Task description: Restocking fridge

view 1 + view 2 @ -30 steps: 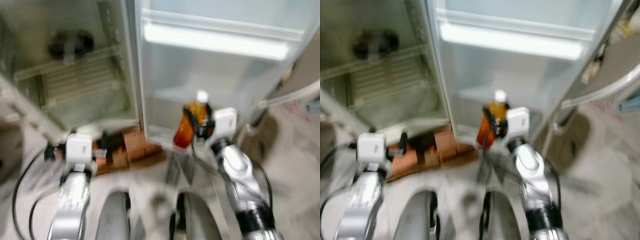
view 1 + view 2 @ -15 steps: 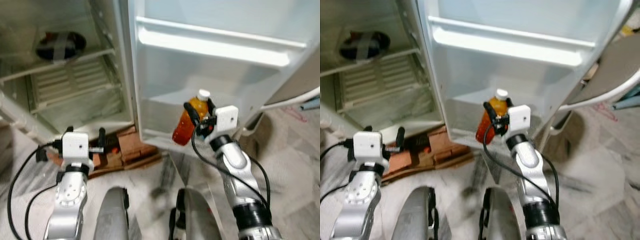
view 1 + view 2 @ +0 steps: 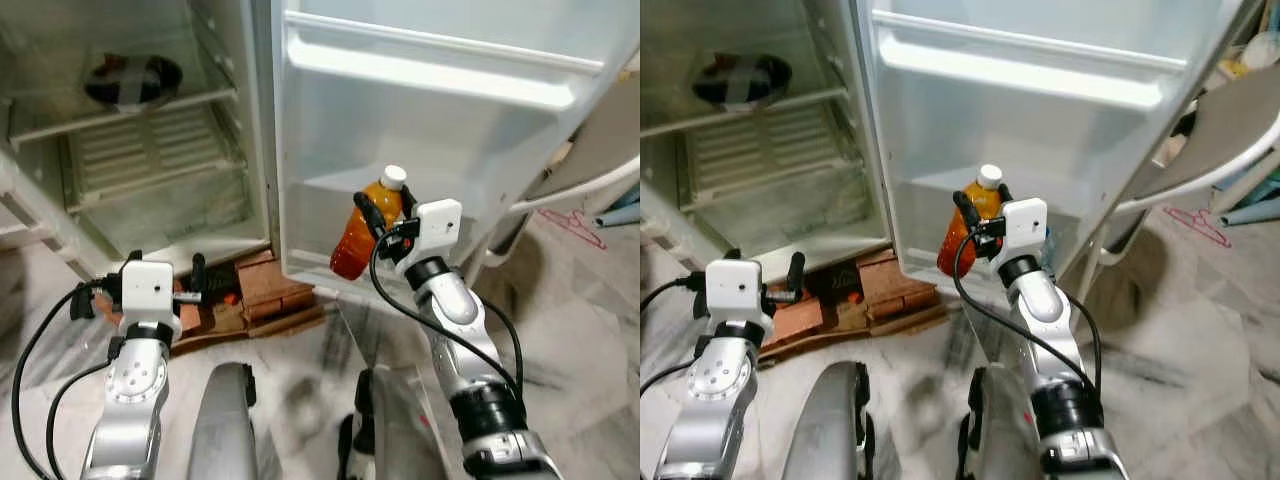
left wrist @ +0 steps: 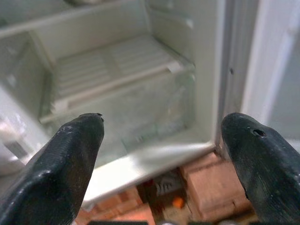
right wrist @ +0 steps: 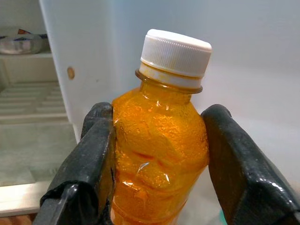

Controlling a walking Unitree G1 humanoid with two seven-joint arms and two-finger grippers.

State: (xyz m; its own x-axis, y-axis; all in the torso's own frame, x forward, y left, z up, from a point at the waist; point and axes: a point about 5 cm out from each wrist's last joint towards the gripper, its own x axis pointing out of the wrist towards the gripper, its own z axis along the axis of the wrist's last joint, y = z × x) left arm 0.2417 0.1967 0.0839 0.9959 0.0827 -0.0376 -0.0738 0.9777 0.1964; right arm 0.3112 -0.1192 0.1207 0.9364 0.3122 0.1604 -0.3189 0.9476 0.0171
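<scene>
bottle [image 5: 159,154] base cut off, dark shelf object [image 3: 132,78] unclear

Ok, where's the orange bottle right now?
The orange bottle is clamped in the right gripper, held up right of centre in front of the open fridge door's lower shelf.

A small clear plastic bottle [image 3: 365,228] of orange juice, topped with a white ribbed screw cap, is being held in the air in front of the open fridge door [image 3: 450,130]. It is leaning slightly, its cap tipping toward the door and its base hanging lower and nearer the robot. The right gripper [image 5: 159,187] is clamping it, one black finger pressing on each side of the body (the liquid looks pulpy and bright). The bottle is hovering just before the door's lower shelf [image 3: 940,190].
</scene>
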